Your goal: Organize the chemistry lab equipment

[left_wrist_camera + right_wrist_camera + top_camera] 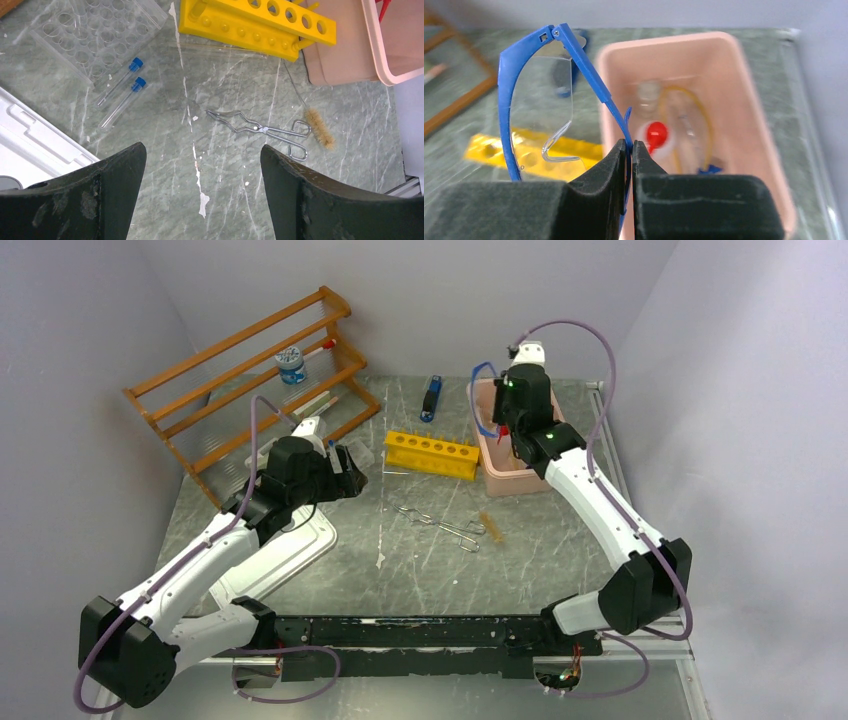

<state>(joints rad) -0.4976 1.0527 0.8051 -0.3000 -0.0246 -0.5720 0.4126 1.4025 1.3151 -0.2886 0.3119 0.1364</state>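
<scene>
Right hand [629, 150]: pads pressed narrow on one temple arm of the blue-framed goggles [504, 85], which hang in the air beside the left rim of the pink bin [664, 42]. The bin stands at the right rear of the tabletop [225, 90], close to the side wall. It contains the red-capped squeeze bottle [656, 134] and a loop of yellowish tubing [704, 115].

Left hand [201, 147]: spread wide and holding nothing, above bare marble. Ahead of it the metal tongs [255, 129] lie in open room, touching a brush [320, 130]. Two blue-capped tubes [120, 92] lie just beside a clear rack [95, 35]. A yellow rack [260, 20] lies against the bin, and a white tray [35, 145] lies at left.
</scene>
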